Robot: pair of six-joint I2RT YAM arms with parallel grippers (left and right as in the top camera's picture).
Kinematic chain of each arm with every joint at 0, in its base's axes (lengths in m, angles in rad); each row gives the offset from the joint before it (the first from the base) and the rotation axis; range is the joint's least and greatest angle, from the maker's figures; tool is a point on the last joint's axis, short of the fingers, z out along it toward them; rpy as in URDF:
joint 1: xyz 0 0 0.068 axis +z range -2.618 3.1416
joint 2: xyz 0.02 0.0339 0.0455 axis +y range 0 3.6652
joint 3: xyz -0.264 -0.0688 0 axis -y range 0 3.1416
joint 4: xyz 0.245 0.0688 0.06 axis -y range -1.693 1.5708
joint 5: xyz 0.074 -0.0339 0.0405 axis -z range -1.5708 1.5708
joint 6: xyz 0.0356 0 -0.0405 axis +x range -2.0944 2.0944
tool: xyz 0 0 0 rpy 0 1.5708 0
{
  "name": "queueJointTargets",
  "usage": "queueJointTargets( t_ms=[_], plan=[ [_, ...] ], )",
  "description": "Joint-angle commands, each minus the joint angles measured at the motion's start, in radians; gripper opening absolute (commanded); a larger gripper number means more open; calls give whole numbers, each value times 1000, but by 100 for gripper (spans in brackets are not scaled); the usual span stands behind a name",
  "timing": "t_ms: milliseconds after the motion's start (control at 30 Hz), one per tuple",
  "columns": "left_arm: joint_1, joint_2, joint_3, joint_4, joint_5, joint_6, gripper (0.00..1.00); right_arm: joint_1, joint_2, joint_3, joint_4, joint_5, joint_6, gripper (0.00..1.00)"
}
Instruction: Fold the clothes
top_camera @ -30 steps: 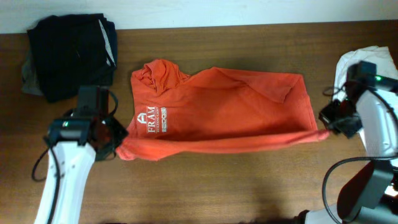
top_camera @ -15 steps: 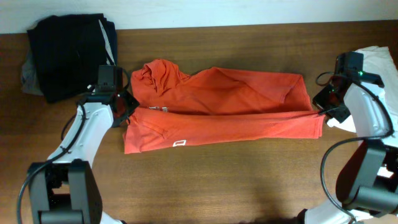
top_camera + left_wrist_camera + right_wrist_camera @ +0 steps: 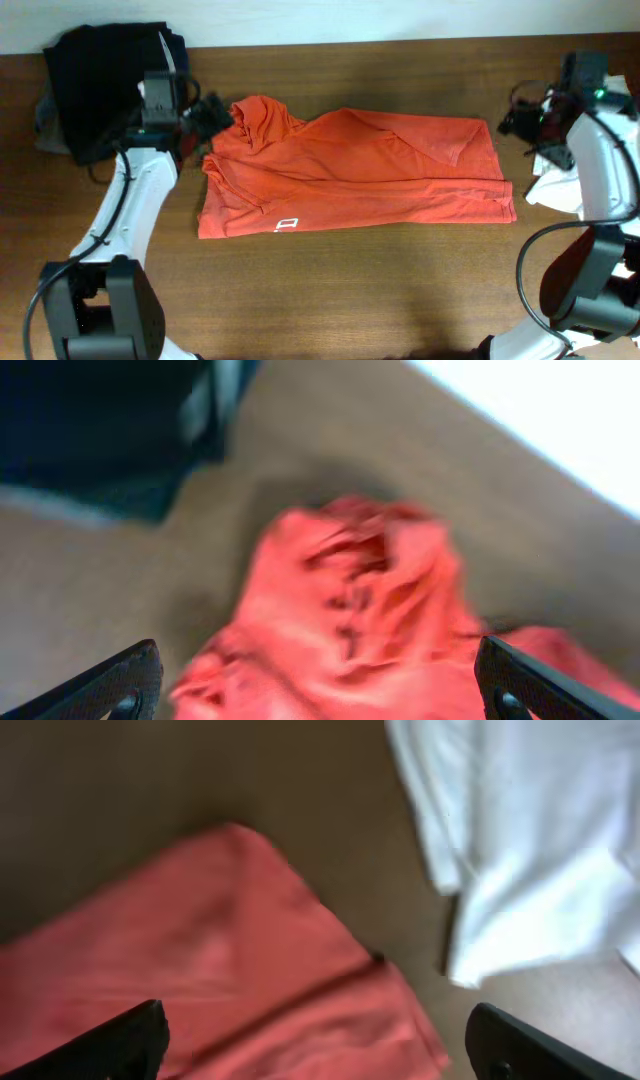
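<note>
A red-orange T-shirt (image 3: 350, 175) lies folded in a long band at the centre of a brown counter (image 3: 350, 290). The left tool (image 3: 205, 112), jaws spread wide and empty, is at the shirt's 10 o'clock corner. The right tool (image 3: 515, 120), likewise wide and empty, is at its 2 o'clock corner. A black garment pile (image 3: 100, 85) sits at the counter's 10 o'clock.

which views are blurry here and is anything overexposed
Overhead: sharp except for the motion-blurred tools, and evenly lit, the T-shirt showing crisp creases. Left wrist: heavily blurred, its folds and the dark garment pile smeared, with a blown-out white patch at upper right. Right wrist: also soft, the white cloth bright but its folds just visible.
</note>
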Motion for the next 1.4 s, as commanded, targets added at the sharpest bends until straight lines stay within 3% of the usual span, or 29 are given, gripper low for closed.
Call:
queueJointTargets(
  t_ms=[0, 67, 133, 300, 467, 533, 600, 633, 733, 833, 1000, 1100, 1233, 1367],
  plan=[
    [-39, 9, 67, 61, 105, 74, 99, 29, -1, 97, -6, -193, -84, 98],
    [-86, 50, 67, 117, 104, 115, 99, 79, 18, 97, -10, -189, -84, 98],
    [-119, 114, 70, 165, 104, 116, 99, 132, 46, 97, -18, -180, -84, 86],
    [-129, 337, 179, 155, 104, 105, 99, 227, 110, 97, -34, -138, -83, 86],
    [-129, 385, 179, 163, 59, 105, 96, 227, 111, 97, -42, -104, -83, 86],
    [-129, 385, 179, 179, 36, 106, 82, 228, 111, 97, -53, -93, -84, 86],
    [-128, 385, 179, 185, 36, 105, 51, 228, 111, 97, -56, -90, -84, 86],
    [-128, 386, 179, 185, 31, 106, 42, 228, 111, 97, -56, -89, -84, 86],
    [-128, 387, 179, 182, 12, 106, 34, 228, 111, 97, -50, -86, -84, 86],
    [-128, 387, 179, 182, -23, 106, 2, 228, 111, 95, -7, -86, -84, 86],
    [-128, 387, 179, 181, -50, 135, 1, 228, 207, 95, 66, -54, -58, 83],
    [-126, 387, 179, 170, -74, 143, 1, 228, 325, 95, 68, -52, -53, 74],
    [-125, 387, 179, 170, -73, 143, 1, 227, 347, 95, 62, -44, -53, 64],
    [-121, 387, 179, 151, -73, 143, 1, 228, 370, 95, 50, -20, -53, 61]
  ],
)
